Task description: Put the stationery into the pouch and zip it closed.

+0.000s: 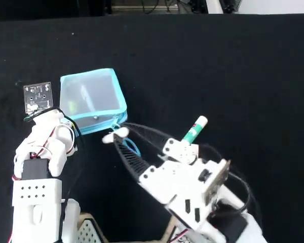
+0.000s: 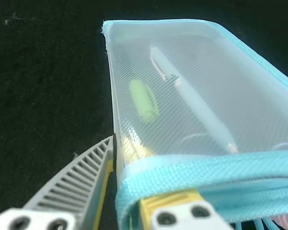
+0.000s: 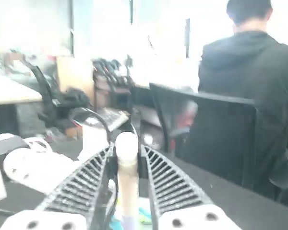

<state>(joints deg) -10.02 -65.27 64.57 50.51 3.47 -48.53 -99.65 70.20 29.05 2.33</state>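
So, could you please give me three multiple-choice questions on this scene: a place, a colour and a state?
1. Where is the green-and-white pen? A in the pouch; B outside it, beside the right arm; C on top of it.
2. The pouch's trim is: A light blue; B red; C black.
3. The right gripper is: A open; B shut on the pouch; C shut on a white pen.
1B: it sits apart from the pouch. 2A: blue edging. 3C: it grips the pen.
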